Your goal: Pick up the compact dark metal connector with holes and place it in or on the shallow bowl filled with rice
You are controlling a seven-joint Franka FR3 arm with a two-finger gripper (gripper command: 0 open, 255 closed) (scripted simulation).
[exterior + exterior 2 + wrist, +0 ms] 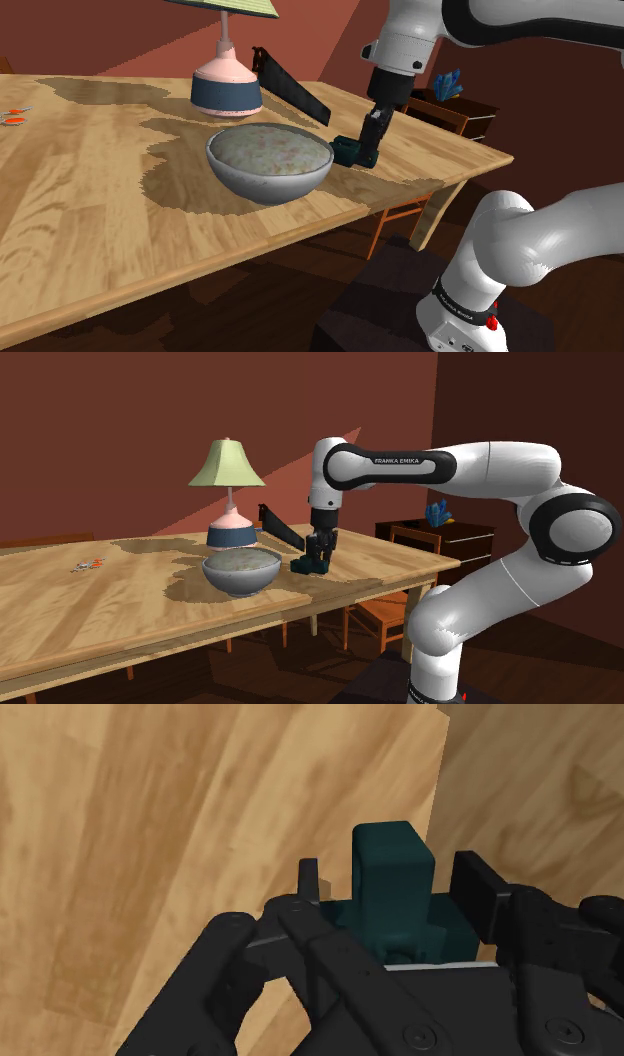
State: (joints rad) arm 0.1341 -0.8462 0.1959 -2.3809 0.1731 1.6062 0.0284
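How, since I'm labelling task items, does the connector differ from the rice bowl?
The connector is dark teal and blocky; the rice bowl is grey and round. The connector is far smaller than the bowl. The gripper is down at the connector; the bowl stands free. Both sit on the wooden table.

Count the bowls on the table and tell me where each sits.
1. The grey bowl, filled with rice, stands on the table near the lamp; the dark teal connector and the claw are beside it, on the shoulder view's right.

Dim, warm light; jagged-edged shadows blotch the table [80, 200].
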